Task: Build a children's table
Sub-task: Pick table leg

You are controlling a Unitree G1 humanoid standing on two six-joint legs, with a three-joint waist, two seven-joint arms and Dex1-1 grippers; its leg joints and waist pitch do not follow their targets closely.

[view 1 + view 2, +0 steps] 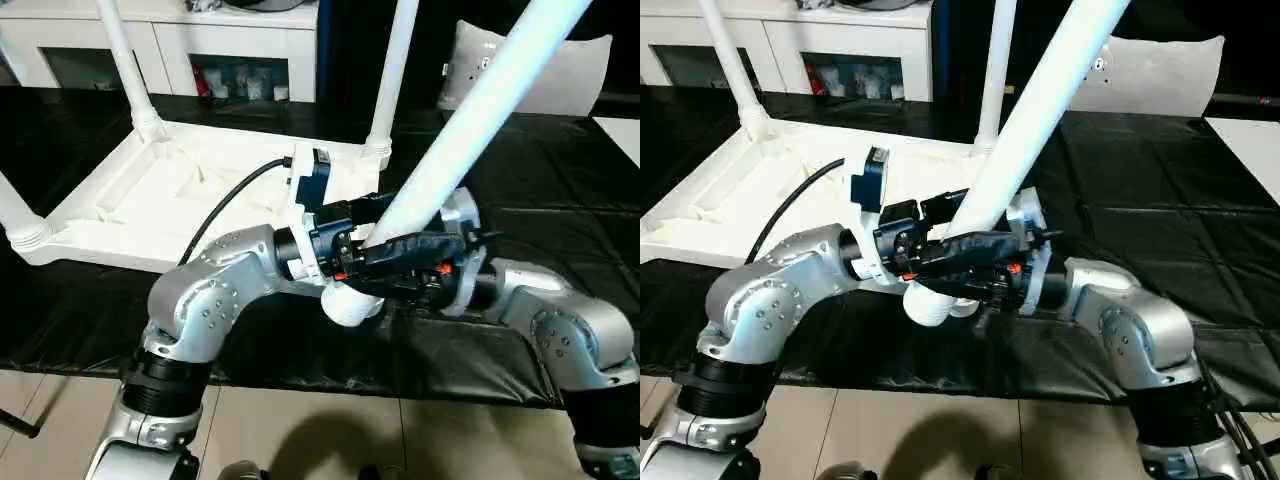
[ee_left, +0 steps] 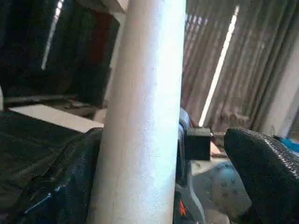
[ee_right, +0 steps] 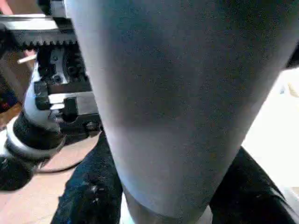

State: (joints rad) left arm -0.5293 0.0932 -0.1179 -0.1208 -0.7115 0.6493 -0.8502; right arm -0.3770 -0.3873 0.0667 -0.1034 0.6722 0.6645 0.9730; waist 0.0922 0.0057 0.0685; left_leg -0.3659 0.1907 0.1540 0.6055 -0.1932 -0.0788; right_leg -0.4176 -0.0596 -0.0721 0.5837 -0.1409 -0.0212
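White plastic table top (image 1: 150, 200) lies upside down with three legs fitted; both end effectors, left (image 1: 345, 250) and right (image 1: 420, 262), clamp the fourth leg (image 1: 470, 125).

The children's table (image 1: 150, 205) is plain white all over, its upturned underside showing a pattern of crossing ribs, and the legs standing in its corners (image 1: 125, 60) are the same white. The loose leg (image 1: 470, 120) has a faint pale-blue sheen along its length. The table (image 1: 560, 190) beneath is covered in glossy black sheeting creased into squares. Both forearms are brushed silver dotted with small dark screws, with black joint rings. The left gripper (image 1: 915, 250) is black with a blue housing and small orange-red marks; the right gripper (image 1: 985, 262) has black, finely textured fingers (image 2: 268, 163). The floor (image 1: 300, 440) is beige tile.
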